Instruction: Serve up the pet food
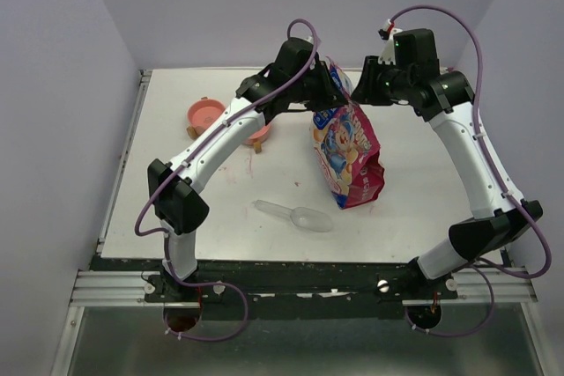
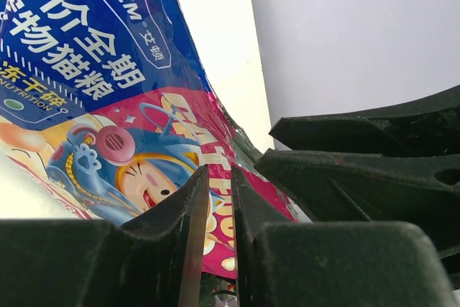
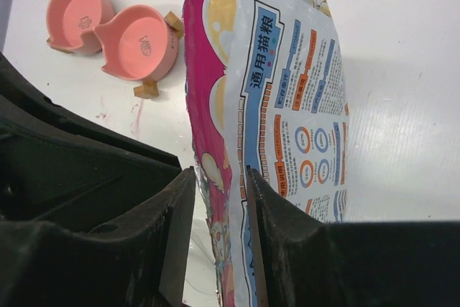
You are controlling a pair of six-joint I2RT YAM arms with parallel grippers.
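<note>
The pink-magenta cartoon-printed bag (image 1: 350, 151) leans up off the table, its top raised between both grippers. My left gripper (image 1: 333, 85) is shut on the bag's top edge; in the left wrist view (image 2: 219, 174) its jaws stand almost together with the bag's (image 2: 108, 70) print showing in the narrow slit. My right gripper (image 1: 363, 84) is at the same top edge from the other side. In the right wrist view (image 3: 221, 174) its jaws stand apart around the bag's (image 3: 287, 106) rim, with table showing beside it. No pet food kibble is visible.
A clear plastic scoop (image 1: 295, 215) lies on the white table in front of the bag. Two pink bowls on wooden stands (image 1: 207, 114) (image 1: 260, 134) sit at the back left, and they also show in the right wrist view (image 3: 136, 41). Walls close in the sides and back.
</note>
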